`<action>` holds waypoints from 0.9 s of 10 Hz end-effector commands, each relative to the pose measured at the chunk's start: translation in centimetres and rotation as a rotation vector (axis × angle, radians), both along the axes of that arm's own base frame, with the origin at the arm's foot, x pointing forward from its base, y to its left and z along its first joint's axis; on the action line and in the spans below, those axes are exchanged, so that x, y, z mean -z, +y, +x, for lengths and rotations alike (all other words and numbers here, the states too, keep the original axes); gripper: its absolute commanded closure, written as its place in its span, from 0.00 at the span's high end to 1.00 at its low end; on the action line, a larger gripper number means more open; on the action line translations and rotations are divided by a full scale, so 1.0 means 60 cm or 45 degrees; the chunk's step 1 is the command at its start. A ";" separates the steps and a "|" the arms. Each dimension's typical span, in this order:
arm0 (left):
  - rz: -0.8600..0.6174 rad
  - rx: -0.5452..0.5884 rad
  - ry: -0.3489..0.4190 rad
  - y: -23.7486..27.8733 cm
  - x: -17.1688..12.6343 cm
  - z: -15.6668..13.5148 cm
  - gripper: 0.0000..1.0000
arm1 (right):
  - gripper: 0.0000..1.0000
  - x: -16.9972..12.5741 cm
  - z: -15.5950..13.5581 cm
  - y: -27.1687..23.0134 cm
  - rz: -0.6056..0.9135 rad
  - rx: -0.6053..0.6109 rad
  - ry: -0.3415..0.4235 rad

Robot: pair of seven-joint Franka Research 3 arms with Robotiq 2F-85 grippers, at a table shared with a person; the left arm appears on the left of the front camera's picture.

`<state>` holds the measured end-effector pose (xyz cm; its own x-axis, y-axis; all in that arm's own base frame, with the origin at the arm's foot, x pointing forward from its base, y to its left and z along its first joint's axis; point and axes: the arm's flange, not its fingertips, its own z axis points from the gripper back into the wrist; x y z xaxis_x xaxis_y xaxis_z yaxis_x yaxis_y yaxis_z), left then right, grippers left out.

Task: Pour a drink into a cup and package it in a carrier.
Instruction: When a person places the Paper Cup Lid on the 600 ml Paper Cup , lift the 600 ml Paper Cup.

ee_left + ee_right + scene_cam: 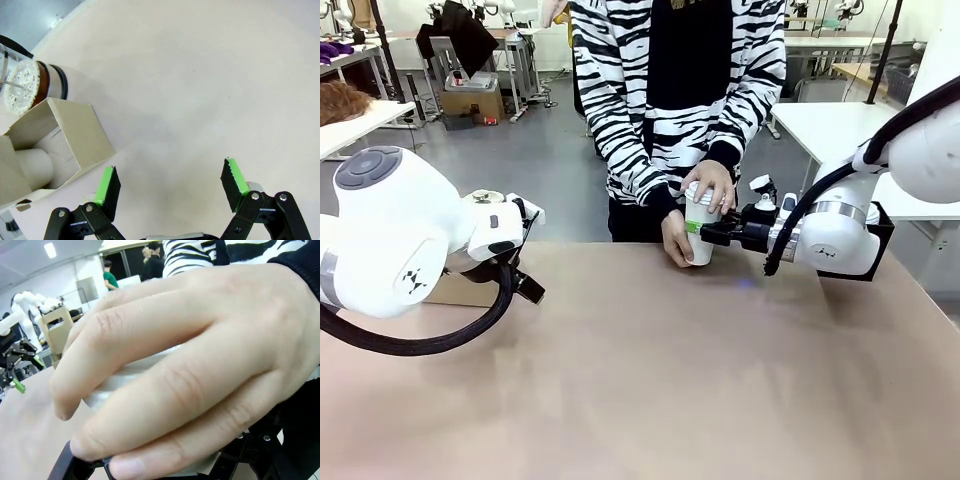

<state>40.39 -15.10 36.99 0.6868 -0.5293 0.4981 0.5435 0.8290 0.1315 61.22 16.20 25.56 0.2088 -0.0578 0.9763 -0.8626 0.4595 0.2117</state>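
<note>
A white paper cup point(699, 243) stands at the table's far edge. The person holds it with both hands, and one hand point(190, 365) presses a white lid point(701, 196) onto its top. My right gripper point(698, 232) reaches in from the right and is shut on the cup's side. At the left, the brown cardboard carrier point(65, 137) sits beside my open left gripper point(170, 172), which hangs over bare table. Another white cup point(35, 162) sits inside the carrier. Behind it stands the glass pitcher point(22, 87) with the dark drink point(46, 82).
The tan table point(650, 380) spreads wide between the arms. My left arm's big white joint point(390, 235) covers most of the carrier in the front view. The person in a striped top point(620, 90) stands at the far side.
</note>
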 end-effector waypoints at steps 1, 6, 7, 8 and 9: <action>-0.001 0.002 -0.001 0.000 -0.001 -0.001 1.00 | 0.80 -0.014 0.000 0.005 0.019 0.000 -0.008; -0.001 0.002 -0.001 0.000 -0.001 -0.001 1.00 | 0.80 -0.014 0.000 0.005 0.019 0.000 -0.008; -0.001 0.002 -0.001 0.000 -0.001 -0.001 1.00 | 0.80 -0.014 0.000 0.005 0.019 0.000 -0.008; -0.001 0.002 -0.001 0.000 -0.001 -0.001 1.00 | 0.80 -0.014 0.000 0.005 0.019 0.000 -0.008; -0.001 0.002 -0.001 0.000 -0.001 -0.001 1.00 | 0.80 -0.014 0.000 0.005 0.019 0.000 -0.008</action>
<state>40.39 -15.10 36.99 0.6869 -0.5293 0.4981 0.5435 0.8290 0.1315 61.27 16.26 25.78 0.2045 -0.0602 0.9770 -0.8644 0.4574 0.2091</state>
